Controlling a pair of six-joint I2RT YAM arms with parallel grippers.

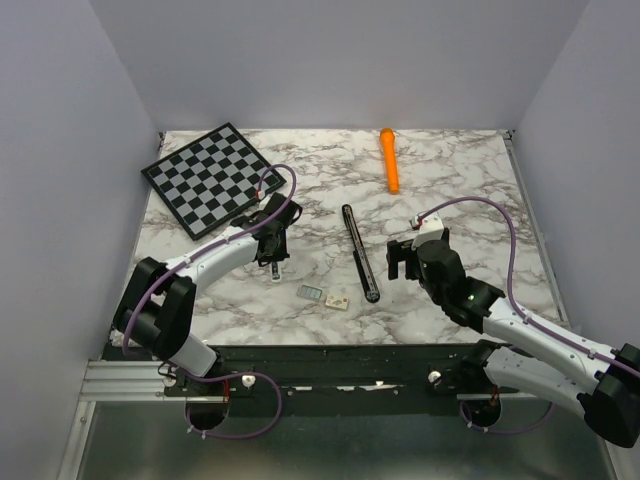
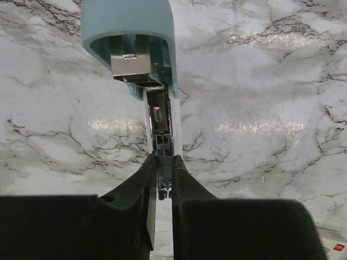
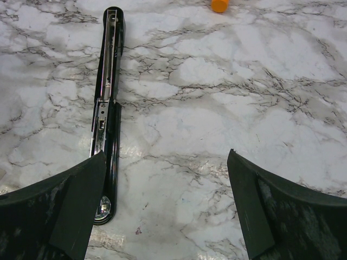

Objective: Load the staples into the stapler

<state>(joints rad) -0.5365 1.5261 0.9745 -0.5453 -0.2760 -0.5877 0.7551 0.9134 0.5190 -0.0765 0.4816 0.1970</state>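
Two states: left gripper (image 2: 162, 162) clamps a thin chrome rail (image 2: 158, 116) under a rounded pale-blue hood (image 2: 127, 21); right gripper (image 3: 166, 157) gapes wide beside the slim glossy black stapler (image 3: 107, 127).

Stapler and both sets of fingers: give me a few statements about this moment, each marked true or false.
1. The black stapler lies opened out flat on the marble table. True.
2. The right fingers are closed on the stapler. False: they stand wide open with nothing between them, and the stapler lies on the table next to one finger.
3. The orange marker rests on the chessboard. False: it lies on bare marble, apart from the chessboard.
4. The left fingers are shut on a narrow metal strip of a pale blue and metal object. True.
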